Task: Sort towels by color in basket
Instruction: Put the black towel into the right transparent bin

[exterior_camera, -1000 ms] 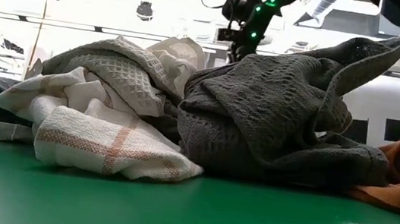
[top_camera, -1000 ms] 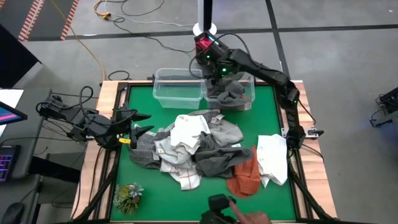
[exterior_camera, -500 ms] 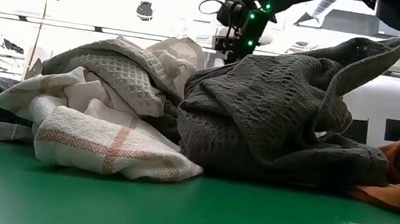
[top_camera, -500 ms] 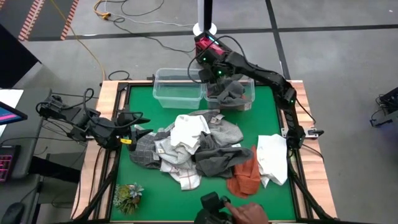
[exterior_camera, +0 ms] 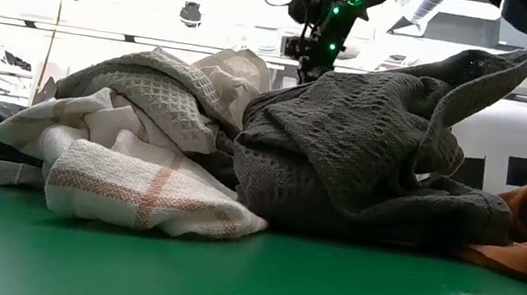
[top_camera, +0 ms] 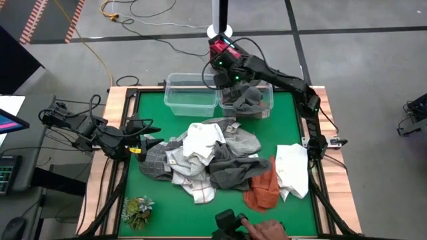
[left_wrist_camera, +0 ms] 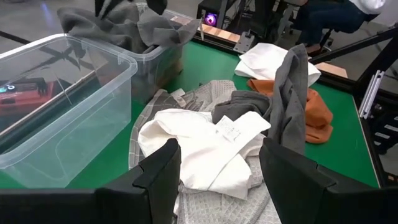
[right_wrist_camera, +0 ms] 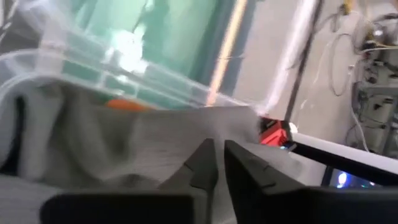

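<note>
Right gripper [top_camera: 230, 79], fingers nearly together and seemingly empty, hovers over the far right bin [top_camera: 265, 110] holding dark grey towels [top_camera: 247, 99]; left gripper [top_camera: 151, 133], spread wide, waits beside the central pile [top_camera: 213, 160], likely picked next.

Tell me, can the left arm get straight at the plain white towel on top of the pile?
Probably yes. The left gripper hangs open at the pile's left edge, facing the plain white towel, which lies uncovered on top. The right gripper is away over the bin of dark grey towels.
</note>
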Controlling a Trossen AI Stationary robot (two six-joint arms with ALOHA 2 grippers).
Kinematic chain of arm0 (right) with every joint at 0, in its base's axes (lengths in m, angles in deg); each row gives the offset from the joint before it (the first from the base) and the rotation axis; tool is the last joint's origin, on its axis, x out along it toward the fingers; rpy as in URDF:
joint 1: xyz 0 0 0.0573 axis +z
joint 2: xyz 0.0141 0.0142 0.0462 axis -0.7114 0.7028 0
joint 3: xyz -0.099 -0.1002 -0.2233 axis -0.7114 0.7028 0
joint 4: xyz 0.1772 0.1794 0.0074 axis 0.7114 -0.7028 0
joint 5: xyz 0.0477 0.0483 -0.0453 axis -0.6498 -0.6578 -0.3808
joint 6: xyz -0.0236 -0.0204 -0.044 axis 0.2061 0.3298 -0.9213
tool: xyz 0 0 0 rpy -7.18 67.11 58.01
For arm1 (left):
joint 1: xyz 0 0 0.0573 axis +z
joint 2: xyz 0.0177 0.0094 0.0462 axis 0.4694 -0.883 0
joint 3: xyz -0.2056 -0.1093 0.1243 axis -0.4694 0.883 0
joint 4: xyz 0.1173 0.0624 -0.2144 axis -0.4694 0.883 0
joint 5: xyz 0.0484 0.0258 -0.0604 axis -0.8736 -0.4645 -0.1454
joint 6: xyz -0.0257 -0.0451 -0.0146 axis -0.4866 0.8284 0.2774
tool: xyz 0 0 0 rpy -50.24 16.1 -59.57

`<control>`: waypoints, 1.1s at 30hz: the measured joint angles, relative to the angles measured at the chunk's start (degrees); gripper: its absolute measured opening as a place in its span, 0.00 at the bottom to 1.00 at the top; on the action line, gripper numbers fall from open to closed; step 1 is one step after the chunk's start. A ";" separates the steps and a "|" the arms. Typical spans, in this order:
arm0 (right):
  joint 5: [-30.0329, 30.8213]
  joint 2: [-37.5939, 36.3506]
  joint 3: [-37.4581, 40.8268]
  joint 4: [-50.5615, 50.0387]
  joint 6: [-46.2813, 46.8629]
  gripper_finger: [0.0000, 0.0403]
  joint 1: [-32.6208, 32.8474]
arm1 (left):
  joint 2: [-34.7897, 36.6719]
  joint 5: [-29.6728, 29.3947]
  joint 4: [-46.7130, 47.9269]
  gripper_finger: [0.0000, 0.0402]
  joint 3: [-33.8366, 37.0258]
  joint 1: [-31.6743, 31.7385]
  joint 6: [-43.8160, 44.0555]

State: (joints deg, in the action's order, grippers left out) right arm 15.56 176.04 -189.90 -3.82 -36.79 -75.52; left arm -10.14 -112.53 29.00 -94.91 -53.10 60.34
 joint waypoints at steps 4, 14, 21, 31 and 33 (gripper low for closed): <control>0.07 0.88 0.11 -0.18 -0.68 0.30 0.88 | 0.00 0.02 0.00 0.52 0.00 0.00 -0.02; 3.14 2.88 0.36 1.27 -2.12 0.58 -0.68 | 0.00 0.14 0.25 0.52 0.00 0.00 0.04; 7.20 2.95 3.50 4.66 -1.90 0.31 -1.37 | 0.00 1.00 1.26 0.52 0.00 0.00 0.09; 6.01 2.82 3.45 5.25 -2.40 0.07 -1.06 | 0.00 0.87 1.38 0.52 0.00 0.00 -1.42; 5.92 2.82 3.45 4.96 -2.28 0.07 -0.85 | 0.00 0.83 1.40 0.52 0.00 0.00 -1.42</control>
State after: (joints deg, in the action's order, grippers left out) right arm 21.49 178.86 -186.44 1.14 -39.07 -76.37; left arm -10.14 -111.70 30.40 -94.91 -53.10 58.91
